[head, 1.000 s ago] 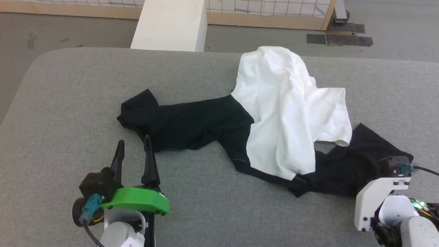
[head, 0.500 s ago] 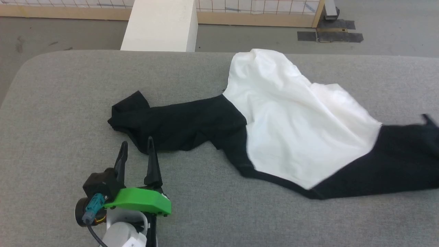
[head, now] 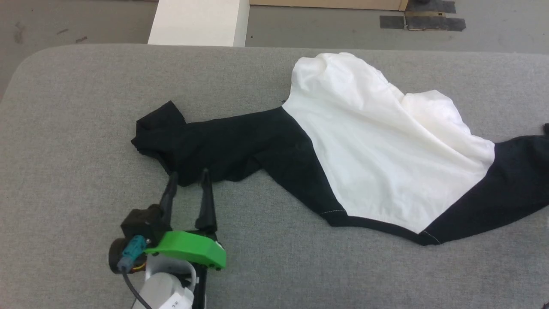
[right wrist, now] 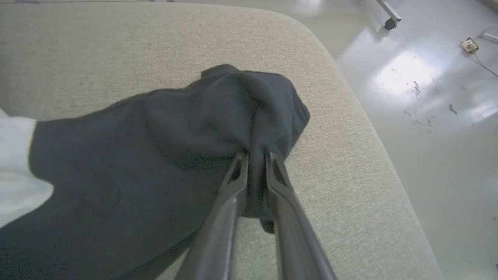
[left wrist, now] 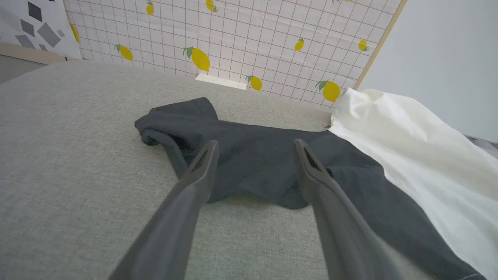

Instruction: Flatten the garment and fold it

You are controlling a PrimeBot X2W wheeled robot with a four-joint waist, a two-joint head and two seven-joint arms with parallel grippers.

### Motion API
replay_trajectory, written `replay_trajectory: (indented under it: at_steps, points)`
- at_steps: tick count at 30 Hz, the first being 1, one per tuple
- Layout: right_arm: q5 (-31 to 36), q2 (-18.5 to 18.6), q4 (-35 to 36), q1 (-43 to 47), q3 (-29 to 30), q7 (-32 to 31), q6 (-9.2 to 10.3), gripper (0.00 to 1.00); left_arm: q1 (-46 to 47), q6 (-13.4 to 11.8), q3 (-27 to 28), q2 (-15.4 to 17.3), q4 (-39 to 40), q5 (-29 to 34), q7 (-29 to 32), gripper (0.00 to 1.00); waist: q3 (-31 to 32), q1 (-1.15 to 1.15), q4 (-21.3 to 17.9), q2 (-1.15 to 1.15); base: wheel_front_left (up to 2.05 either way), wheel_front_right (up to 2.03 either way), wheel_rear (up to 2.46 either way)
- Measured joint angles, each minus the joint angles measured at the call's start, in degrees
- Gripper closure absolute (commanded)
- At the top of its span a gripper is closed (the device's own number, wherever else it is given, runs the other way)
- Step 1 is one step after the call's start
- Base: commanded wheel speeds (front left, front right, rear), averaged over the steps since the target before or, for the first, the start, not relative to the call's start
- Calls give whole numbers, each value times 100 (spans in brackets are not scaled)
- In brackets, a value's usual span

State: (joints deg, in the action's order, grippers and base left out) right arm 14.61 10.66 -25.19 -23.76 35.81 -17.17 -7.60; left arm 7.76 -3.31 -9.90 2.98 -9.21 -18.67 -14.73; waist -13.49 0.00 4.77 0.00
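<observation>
The garment (head: 377, 146) lies across the grey padded table (head: 85, 107), its white body crumpled in the middle and a black sleeve stretched out to each side. My left gripper (head: 188, 174) is open, its fingertips at the near edge of the left black sleeve (head: 223, 146). In the left wrist view that sleeve (left wrist: 175, 120) lies between and beyond the spread fingers of the left gripper (left wrist: 255, 143). In the right wrist view my right gripper (right wrist: 256, 154) is shut on a bunch of the right black sleeve (right wrist: 175, 136) near the table's rounded corner.
A white box (head: 197, 21) stands on the floor just beyond the table's far edge. A lemon-patterned screen (left wrist: 233, 39) rises behind the table. The table's right edge drops to shiny floor (right wrist: 428, 97) close to the right gripper.
The right sleeve has been pulled out to the right and the white body has spread flatter. My left gripper has moved a little to the right along the left sleeve's edge. The head camera has tilted.
</observation>
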Motion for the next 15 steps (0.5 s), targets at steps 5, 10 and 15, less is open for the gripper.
replay_trajectory:
  at_steps: [5, 10, 15]
  points:
    - [-647, -586, 353, 694, -583, 792, 0, 0, 58, 75, -702, -1, -631, -572, 222, 0, 306, 0, -217, 0, 0, 0, 0]
    - [-1193, -738, 1013, 1347, -1304, 1011, 0, 0, 346, -90, -915, -20, -943, -922, 611, 0, 419, 0, -500, 0, 0, 0, 0]
    - [-1667, -772, 1486, 1913, -1886, 1123, 0, 0, 647, -326, -1007, -24, -1359, -1124, 1084, 0, 488, 0, -832, 0, 0, 0, 0]
